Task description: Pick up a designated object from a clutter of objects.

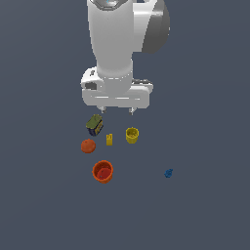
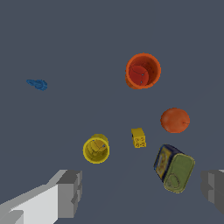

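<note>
The designated object is a tiny yellow upright block with a studded top (image 1: 109, 139) (image 2: 138, 138), standing between the olive-blue box (image 1: 94, 125) (image 2: 174, 168) and the round yellow cup (image 1: 132, 135) (image 2: 96, 149). My gripper (image 1: 116, 111) (image 2: 140, 192) hangs above and behind the clutter, open, with nothing between its fingers (image 2: 70, 192). In the wrist view both fingers show at the edge of the picture, wide apart, and the block lies beyond the gap between them.
An orange ball (image 1: 88, 146) (image 2: 175, 120) lies beside the box. A red-orange cup (image 1: 103, 171) (image 2: 142, 71) stands nearer the exterior view's front. A tiny blue piece (image 1: 168, 173) (image 2: 37, 84) lies apart toward the exterior view's right. Everything rests on a plain dark grey floor.
</note>
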Action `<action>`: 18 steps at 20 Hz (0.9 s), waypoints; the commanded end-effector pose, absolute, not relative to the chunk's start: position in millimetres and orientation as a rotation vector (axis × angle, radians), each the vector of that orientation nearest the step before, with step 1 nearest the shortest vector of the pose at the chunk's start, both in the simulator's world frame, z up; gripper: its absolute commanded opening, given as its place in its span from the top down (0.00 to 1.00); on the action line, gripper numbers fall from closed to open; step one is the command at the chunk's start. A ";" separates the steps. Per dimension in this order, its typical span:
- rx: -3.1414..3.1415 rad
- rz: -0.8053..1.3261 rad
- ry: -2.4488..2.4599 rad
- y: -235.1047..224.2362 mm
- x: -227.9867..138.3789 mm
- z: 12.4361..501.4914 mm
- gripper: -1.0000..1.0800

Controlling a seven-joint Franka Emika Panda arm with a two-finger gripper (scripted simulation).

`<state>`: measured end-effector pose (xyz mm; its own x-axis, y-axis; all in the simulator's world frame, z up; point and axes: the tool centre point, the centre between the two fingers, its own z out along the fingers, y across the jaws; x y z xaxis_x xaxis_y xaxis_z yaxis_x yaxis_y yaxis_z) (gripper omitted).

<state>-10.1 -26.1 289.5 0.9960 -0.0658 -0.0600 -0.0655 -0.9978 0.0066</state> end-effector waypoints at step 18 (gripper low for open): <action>3.150 -0.048 0.007 -55.0 -18.8 175.0 0.04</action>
